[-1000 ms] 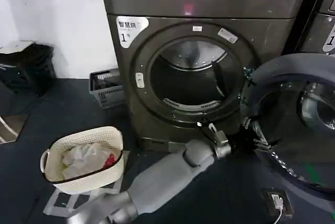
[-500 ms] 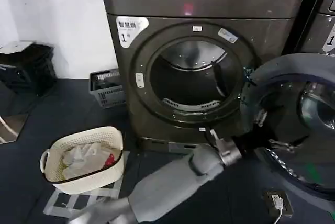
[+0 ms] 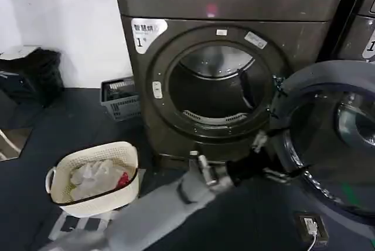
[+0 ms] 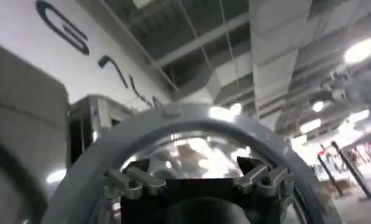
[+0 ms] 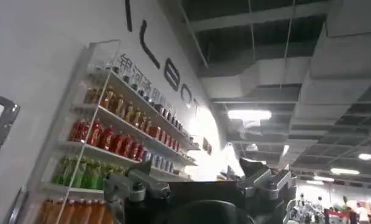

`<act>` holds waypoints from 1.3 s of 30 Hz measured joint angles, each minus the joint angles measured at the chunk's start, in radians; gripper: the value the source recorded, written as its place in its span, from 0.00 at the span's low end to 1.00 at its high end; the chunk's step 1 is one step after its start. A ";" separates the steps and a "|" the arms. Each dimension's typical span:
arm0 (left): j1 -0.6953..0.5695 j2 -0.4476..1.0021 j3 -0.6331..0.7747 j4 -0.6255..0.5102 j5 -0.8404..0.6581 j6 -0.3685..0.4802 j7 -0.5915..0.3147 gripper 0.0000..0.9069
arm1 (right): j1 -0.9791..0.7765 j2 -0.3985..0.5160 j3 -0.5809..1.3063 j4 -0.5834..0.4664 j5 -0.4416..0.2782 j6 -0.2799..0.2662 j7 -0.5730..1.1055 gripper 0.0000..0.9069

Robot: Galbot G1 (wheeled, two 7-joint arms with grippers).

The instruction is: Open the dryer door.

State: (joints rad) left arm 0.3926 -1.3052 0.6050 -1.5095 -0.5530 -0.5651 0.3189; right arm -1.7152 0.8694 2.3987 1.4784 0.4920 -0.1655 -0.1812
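dark floor point(image 3: 58, 122) | dryer point(image 3: 234, 4) | white laundry basket point(image 3: 94, 180) | grey crate point(image 3: 120, 98)

Cream plastic laundry basket point(image 3: 94, 179) w/ white and red clothes sits on dark floor, front-left. Grey slotted plastic crate point(image 3: 120, 98) stands by white wall point(image 3: 76, 22). Black bin point(image 3: 32, 78) further left. White socket w/ plug point(image 3: 310, 226) on floor, bottom right. Right wrist view: wall shelves of coloured bottles point(image 5: 112, 137).

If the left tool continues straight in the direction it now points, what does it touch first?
Most likely the inner side of the open dryer door: the left tool points at it from close by. The exact gap is unclear.
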 joint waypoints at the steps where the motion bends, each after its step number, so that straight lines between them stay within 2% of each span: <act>1: 0.001 0.025 0.000 -0.014 0.000 0.014 0.000 1.00 | 0.000 -0.001 0.003 0.002 -0.001 0.000 0.000 1.00; 13: -0.062 0.448 0.036 -0.154 0.062 0.182 -0.026 1.00 | -0.014 -0.011 0.035 -0.011 -0.003 0.016 0.000 1.00; 23: -0.084 0.774 0.043 -0.248 0.111 0.459 -0.008 1.00 | -0.014 -0.015 0.039 -0.014 -0.036 0.027 -0.006 1.00; 26: -0.062 0.860 0.011 -0.272 0.104 0.534 0.024 1.00 | -0.016 -0.023 0.044 -0.016 -0.036 0.027 -0.006 1.00; 33: -0.017 1.020 -0.070 -0.281 0.091 0.645 0.068 1.00 | -0.017 -0.026 0.039 -0.022 -0.036 0.029 -0.009 1.00; 39: 0.030 1.107 -0.141 -0.283 0.093 0.691 0.134 1.00 | -0.009 -0.026 0.026 -0.022 -0.039 0.029 -0.011 1.00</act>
State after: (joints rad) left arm 0.4227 -0.1977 0.4643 -1.7925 -0.4604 0.1262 0.4525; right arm -1.7243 0.8437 2.4249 1.4569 0.4532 -0.1362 -0.1923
